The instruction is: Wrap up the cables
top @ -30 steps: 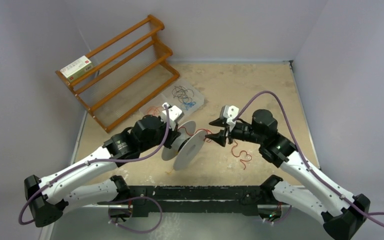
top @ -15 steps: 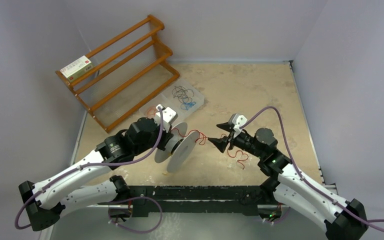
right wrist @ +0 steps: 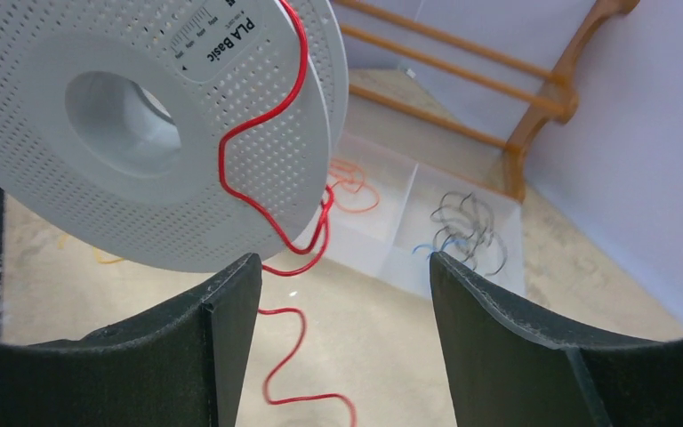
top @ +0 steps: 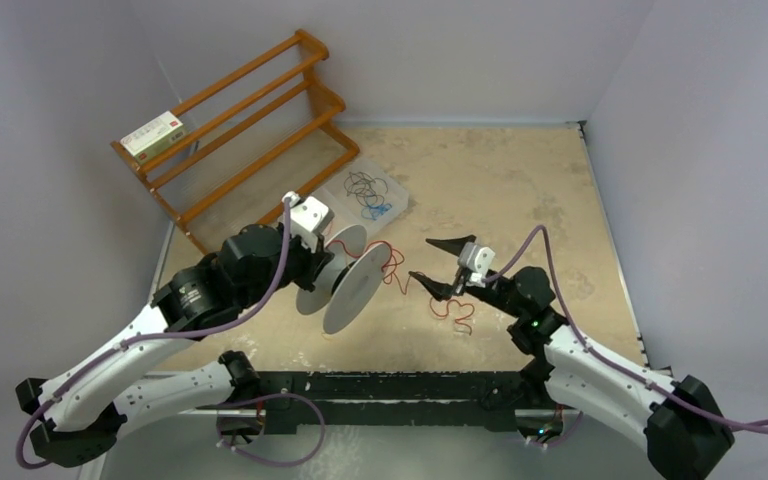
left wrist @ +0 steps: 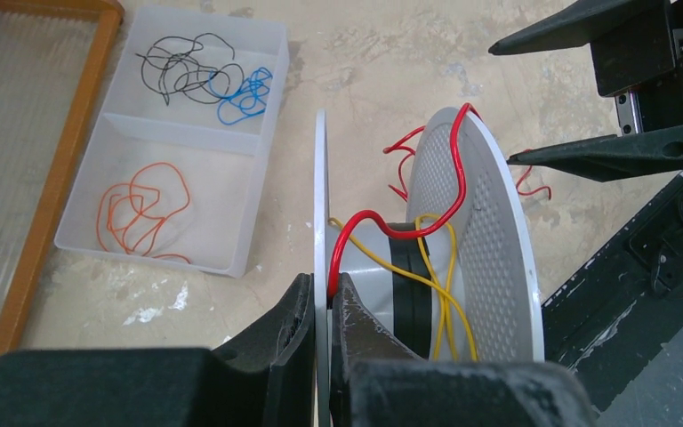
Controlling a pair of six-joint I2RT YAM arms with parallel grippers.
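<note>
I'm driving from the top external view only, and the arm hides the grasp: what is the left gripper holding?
Observer: The left gripper is shut on the thin rim of one flange of the white perforated plastic spool.
Operator: Is anything wrapped on it yet?
Observer: One loop of the thin bright red cable crosses its core, then runs over the other flange's edge.
Operator: Anything else there?
Observer: A thin yellow wire is wound around the core, beside a black band.
</note>
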